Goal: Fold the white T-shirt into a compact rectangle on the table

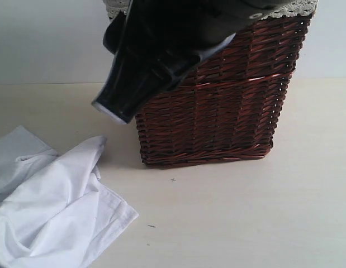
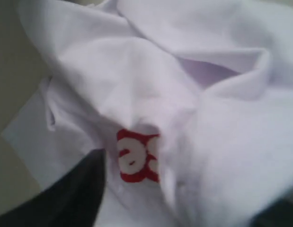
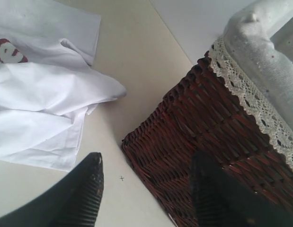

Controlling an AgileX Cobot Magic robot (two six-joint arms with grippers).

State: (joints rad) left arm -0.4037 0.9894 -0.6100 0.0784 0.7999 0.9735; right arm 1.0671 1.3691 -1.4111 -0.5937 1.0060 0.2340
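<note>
The white T-shirt (image 1: 55, 206) lies crumpled on the table (image 1: 245, 212) at the lower left, left of the basket. The left wrist view is filled by the shirt (image 2: 208, 71), with a red-outlined white letter (image 2: 137, 156) showing in a fold. My left gripper (image 2: 179, 208) is open right over this cloth; one dark finger (image 2: 75, 194) sits beside the letter. My right gripper (image 3: 148, 161) is open and empty above the table (image 3: 132, 52), over the basket's lower corner, with the shirt (image 3: 37, 94) off to one side. A letter (image 3: 8, 51) shows there too.
A brown wicker basket (image 1: 217, 111) with a lace-trimmed lining (image 3: 250, 94) stands at the back centre-right. A black arm part (image 1: 145, 50) hangs in front of its upper left. Bare table stretches in front of and right of the basket.
</note>
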